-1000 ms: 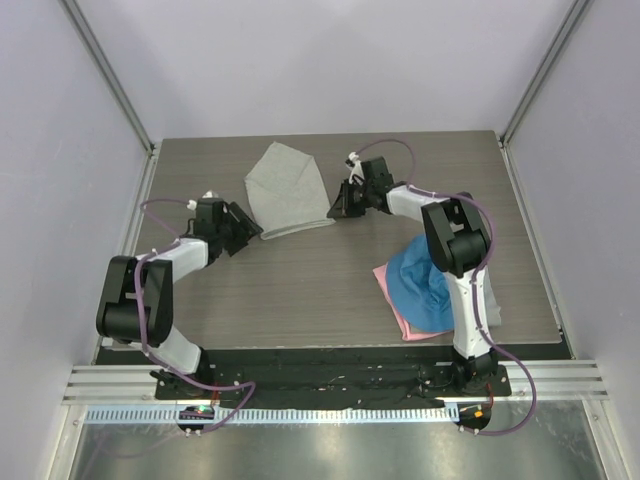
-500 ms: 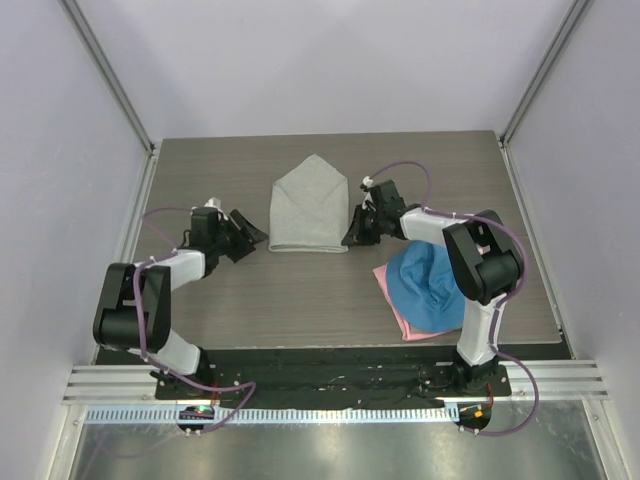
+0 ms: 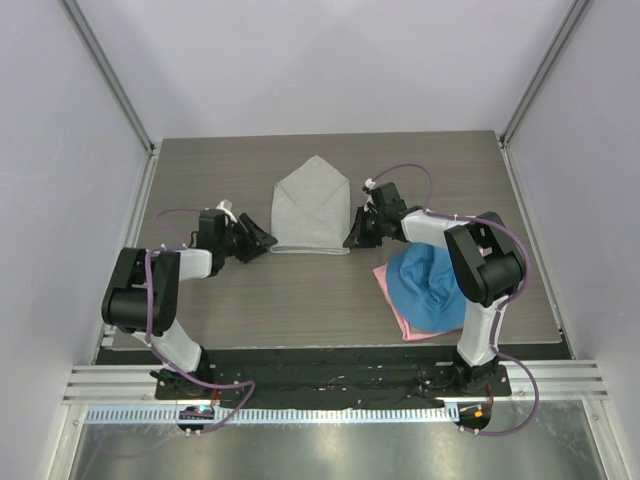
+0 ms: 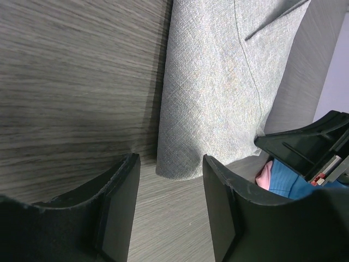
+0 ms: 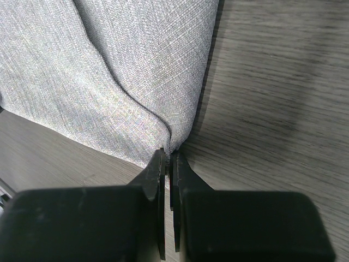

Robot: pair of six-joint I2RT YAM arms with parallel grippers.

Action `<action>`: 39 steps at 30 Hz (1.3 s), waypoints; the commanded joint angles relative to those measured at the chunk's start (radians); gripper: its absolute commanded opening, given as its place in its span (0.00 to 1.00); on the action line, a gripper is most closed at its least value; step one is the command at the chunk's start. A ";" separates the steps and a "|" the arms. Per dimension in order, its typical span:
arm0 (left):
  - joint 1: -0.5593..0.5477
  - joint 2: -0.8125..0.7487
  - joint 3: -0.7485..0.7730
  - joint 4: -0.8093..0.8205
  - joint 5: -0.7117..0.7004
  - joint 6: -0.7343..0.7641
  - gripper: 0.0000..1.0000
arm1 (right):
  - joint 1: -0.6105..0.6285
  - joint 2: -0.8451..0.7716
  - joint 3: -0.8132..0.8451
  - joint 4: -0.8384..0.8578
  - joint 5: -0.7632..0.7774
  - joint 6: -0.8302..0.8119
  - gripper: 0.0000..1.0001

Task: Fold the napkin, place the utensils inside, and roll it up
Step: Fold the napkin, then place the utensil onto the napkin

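Note:
The light grey napkin [image 3: 310, 210] lies folded on the table with a point at its far end and a straight near edge. My right gripper [image 3: 352, 240] is shut on its near right corner, and in the right wrist view the napkin [image 5: 125, 71] bunches into the closed right gripper [image 5: 170, 155]. My left gripper [image 3: 262, 240] is open at the near left corner. In the left wrist view the napkin's corner reaches between the fingertips of the open left gripper [image 4: 170, 162]. The utensils are out of view.
A blue cloth [image 3: 425, 285] lies crumpled on a pink cloth [image 3: 393, 298] at the near right, close beside the right arm. Walls close the table on the left, back and right.
The right gripper has dragged the napkin nearer and turned it square. The left gripper has moved right to the napkin's near left corner, its jaws slightly narrower.

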 commanded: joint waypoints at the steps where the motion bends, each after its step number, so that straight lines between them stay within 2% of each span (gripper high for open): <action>1: -0.013 0.042 0.029 0.000 -0.002 0.027 0.53 | 0.005 -0.001 0.017 0.026 0.000 0.004 0.01; 7: -0.018 0.079 0.041 -0.004 -0.030 0.041 0.46 | 0.005 -0.001 0.023 0.032 -0.005 0.004 0.01; 8: -0.020 0.085 0.049 -0.007 -0.027 0.041 0.41 | 0.003 -0.004 0.023 0.034 -0.005 0.004 0.01; 11: -0.024 0.097 0.053 -0.012 -0.024 0.042 0.37 | 0.005 -0.008 0.025 0.031 -0.003 0.001 0.01; 13: -0.029 0.103 0.053 -0.012 -0.028 0.042 0.36 | 0.005 -0.012 0.023 0.032 -0.003 -0.001 0.01; 16: -0.032 0.117 0.066 -0.012 -0.027 0.047 0.29 | 0.003 -0.016 0.023 0.034 -0.003 -0.005 0.01; 17: -0.033 0.129 0.070 -0.012 -0.024 0.047 0.22 | 0.003 -0.018 0.025 0.035 -0.005 -0.008 0.01; 22: -0.033 0.134 0.105 -0.033 -0.002 0.030 0.05 | 0.003 -0.057 0.036 0.031 0.018 -0.062 0.01; 23: -0.033 0.131 0.112 -0.045 0.002 0.026 0.00 | 0.003 -0.067 0.040 0.016 0.026 -0.074 0.07; 25: -0.033 0.114 0.130 -0.094 0.007 0.012 0.00 | 0.005 -0.111 0.057 0.003 0.064 -0.103 0.23; 27: -0.035 0.094 0.170 -0.183 0.010 0.010 0.00 | 0.020 -0.149 0.063 -0.006 0.106 -0.178 0.68; 28: -0.033 0.090 0.184 -0.216 0.009 0.009 0.00 | 0.035 -0.186 0.071 -0.012 0.138 -0.209 0.75; 30: -0.032 0.079 0.219 -0.292 0.035 0.007 0.00 | 0.104 -0.220 0.075 -0.012 0.271 -0.330 0.84; 32: -0.032 0.082 0.240 -0.331 0.064 0.015 0.00 | 0.162 -0.239 0.080 0.012 0.406 -0.416 0.86; 35: -0.026 0.105 0.290 -0.427 0.116 0.039 0.00 | 0.290 -0.210 0.077 0.086 0.507 -0.551 0.87; 39: 0.000 0.125 0.288 -0.434 0.214 0.010 0.00 | 0.403 -0.136 0.079 0.196 0.587 -0.642 0.87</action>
